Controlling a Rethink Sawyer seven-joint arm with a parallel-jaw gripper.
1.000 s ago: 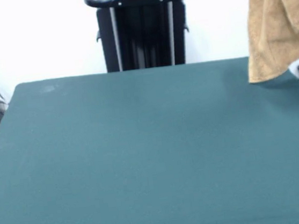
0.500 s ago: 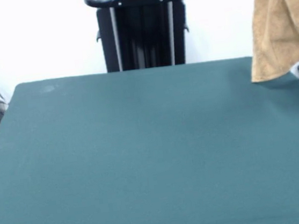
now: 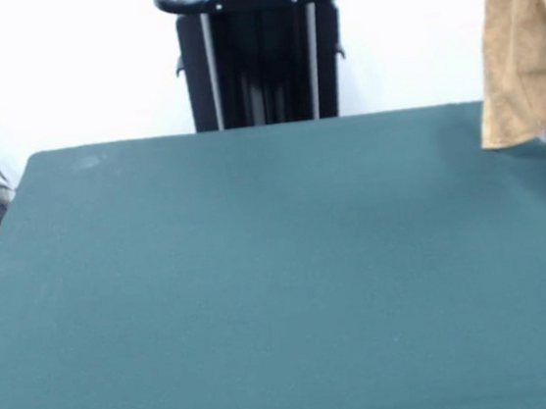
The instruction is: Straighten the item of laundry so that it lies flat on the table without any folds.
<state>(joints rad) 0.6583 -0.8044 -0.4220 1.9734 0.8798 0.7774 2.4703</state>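
Aloft, nubby tan towel (image 3: 529, 47), felt table (image 3: 262, 285)

You are looking at an evenly, brightly lit scene: the white wall (image 3: 60, 71) behind is blown out, the green table (image 3: 264, 294) shows soft, faint shading without hard shadows, and detail is mildly soft.

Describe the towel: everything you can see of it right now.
The towel is tan-orange with a nubby terry look. It hangs in the air at the picture's right edge, draped in long vertical folds, and runs out of view at the top and right. Its lower edge slants, with the lowest corner at the left, by the far right corner of the green table; whether it touches the top cannot be told. What holds it is out of view. No labels or border band can be made out.
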